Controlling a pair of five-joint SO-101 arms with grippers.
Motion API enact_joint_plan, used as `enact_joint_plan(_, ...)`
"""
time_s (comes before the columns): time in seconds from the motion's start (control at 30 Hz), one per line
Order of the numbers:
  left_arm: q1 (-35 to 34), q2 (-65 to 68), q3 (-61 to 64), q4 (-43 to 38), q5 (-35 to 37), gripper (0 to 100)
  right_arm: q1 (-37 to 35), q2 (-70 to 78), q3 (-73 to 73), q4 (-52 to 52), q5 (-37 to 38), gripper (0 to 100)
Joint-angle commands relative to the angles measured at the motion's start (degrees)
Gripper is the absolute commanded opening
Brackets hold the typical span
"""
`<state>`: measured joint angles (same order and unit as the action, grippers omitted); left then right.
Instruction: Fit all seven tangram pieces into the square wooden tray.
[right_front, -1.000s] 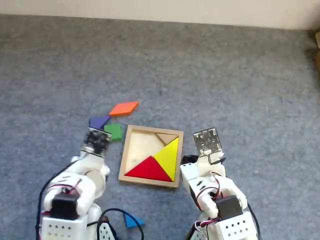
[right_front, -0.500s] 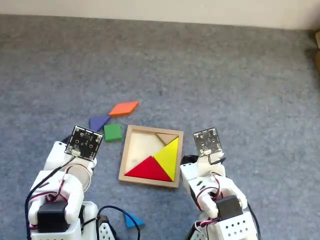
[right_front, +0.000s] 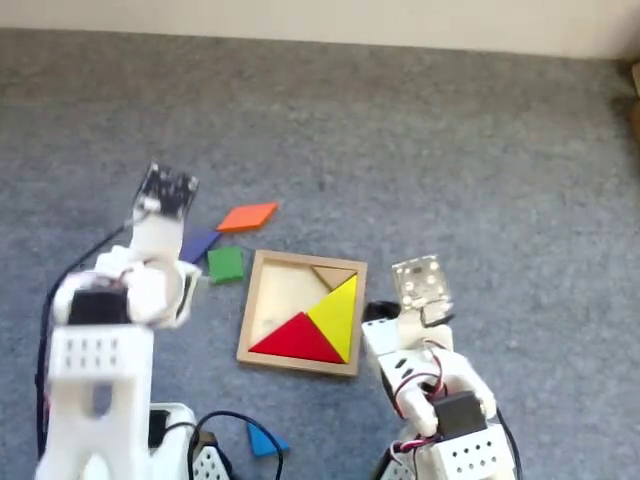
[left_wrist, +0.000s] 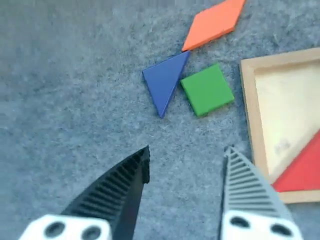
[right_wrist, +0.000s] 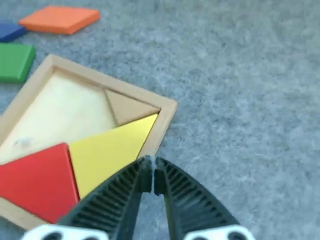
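Observation:
The square wooden tray (right_front: 276, 290) holds a red triangle (right_front: 298, 338), a yellow triangle (right_front: 338, 312) and a small tan triangle (right_front: 333, 275). Left of it on the carpet lie an orange parallelogram (right_front: 247, 215), a dark blue triangle (right_front: 198, 241) and a green square (right_front: 226, 263). My left gripper (left_wrist: 188, 149) hangs open above the carpet, just short of the dark blue triangle (left_wrist: 165, 80) and green square (left_wrist: 207, 90). My right gripper (right_wrist: 152, 161) is shut on nothing, over the tray's rim (right_wrist: 165, 117) beside the yellow triangle (right_wrist: 110, 150).
A light blue triangle (right_front: 266, 440) lies near the front edge between the two arm bases, beside a black cable (right_front: 225, 425). Grey carpet stretches open behind and to the right of the tray.
The left arm has lifted and swung away from the tray's left side to just short of the loose pieces. The right arm has barely moved.

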<state>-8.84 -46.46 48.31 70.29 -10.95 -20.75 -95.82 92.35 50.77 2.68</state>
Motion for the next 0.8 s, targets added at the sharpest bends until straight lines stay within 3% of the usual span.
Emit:
enact_joint_plan(0.0, -0.48, 11.82, -7.34, -2.9, 5.36, 27, 1.8, -0.75, -0.75, -2.24, -0.18, 2.4)
enact_joint_plan(0.37, 1.98, 41.01, -22.37, -6.15, 15.47, 28, 2.07, -0.75, -0.75, -2.24, -0.18, 2.4)
enact_joint_plan(0.77, 5.23, 56.4, -31.52, -6.51, 18.64, 27, 2.07, -0.75, -0.75, -2.24, -0.18, 2.4)
